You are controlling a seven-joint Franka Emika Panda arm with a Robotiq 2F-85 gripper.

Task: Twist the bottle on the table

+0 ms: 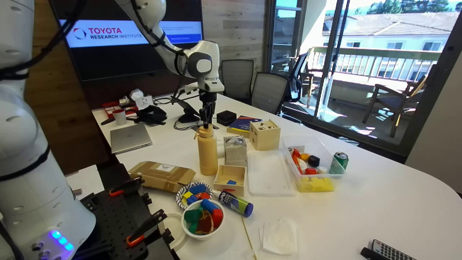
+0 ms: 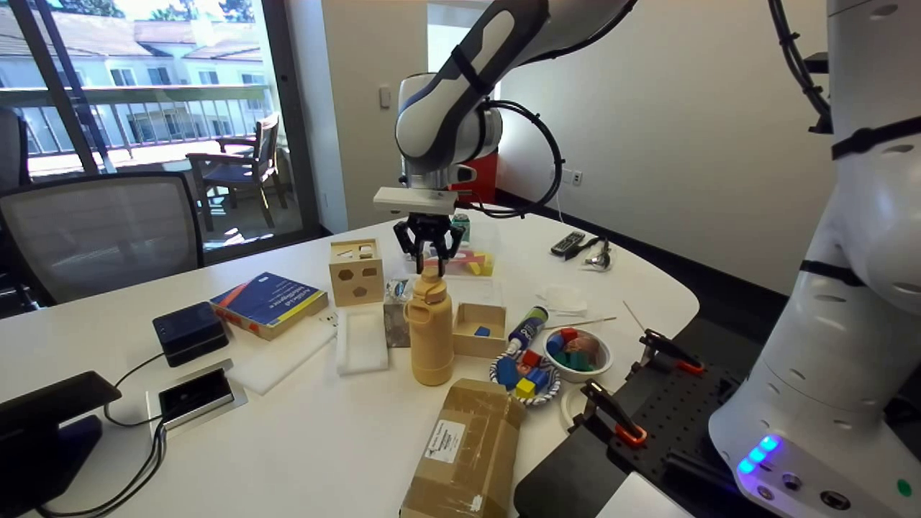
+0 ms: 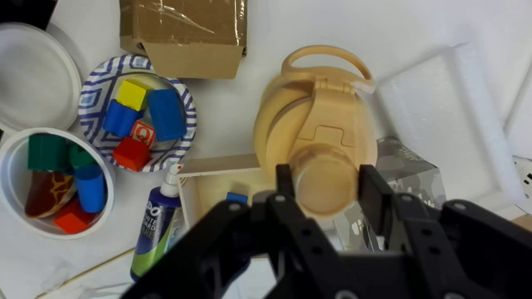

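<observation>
The mustard-yellow bottle stands upright on the white table; it also shows in an exterior view. My gripper points straight down over the bottle's top, as also seen in an exterior view. In the wrist view the bottle is seen from above, with its loop handle at the far side. The gripper's fingers are partly closed, one on each side of the round raised cap, and appear to touch it. The exact contact is slightly blurred.
Close to the bottle are a cardboard box, an open wooden box, a grey patterned box, a patterned bowl of blocks, a white tub and a spray bottle. A clear bin and green can stand farther off.
</observation>
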